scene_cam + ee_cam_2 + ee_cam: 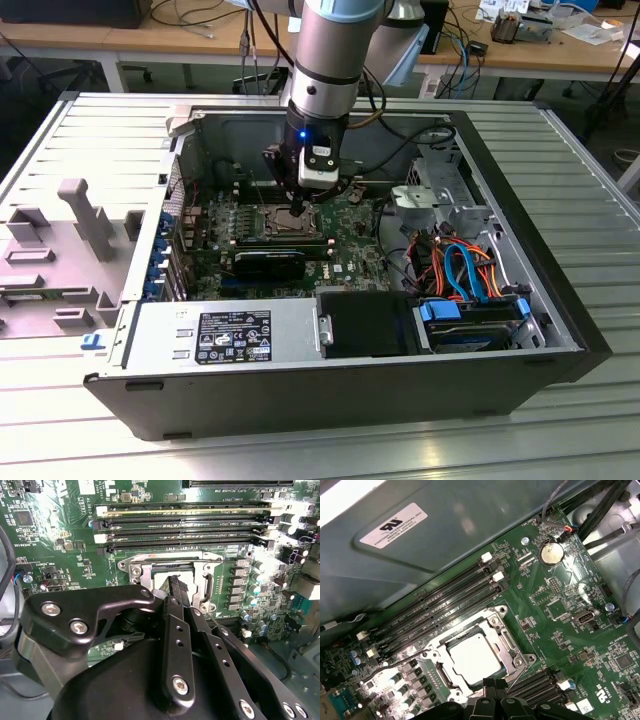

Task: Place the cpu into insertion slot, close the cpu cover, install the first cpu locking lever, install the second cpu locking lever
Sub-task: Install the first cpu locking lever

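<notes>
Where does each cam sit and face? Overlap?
Exterior view: off the arm, above the open computer case, looking down; arm and gripper show.
First wrist view: on the wrist, facing the motherboard and cpu; gripper tip shows.
Second wrist view: behind the gripper, looking along it at the insertion slot.
Shared: insertion slot, gripper.

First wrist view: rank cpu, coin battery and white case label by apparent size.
1. white label and cpu: they look about alike, so not ranked; the label may sit nearer the camera.
2. coin battery: clearly smallest.

Robotics lab or workshop, slatted metal bench (580, 150), opened computer case (330, 395), cable-strewn wooden desks (100, 40) behind
</notes>
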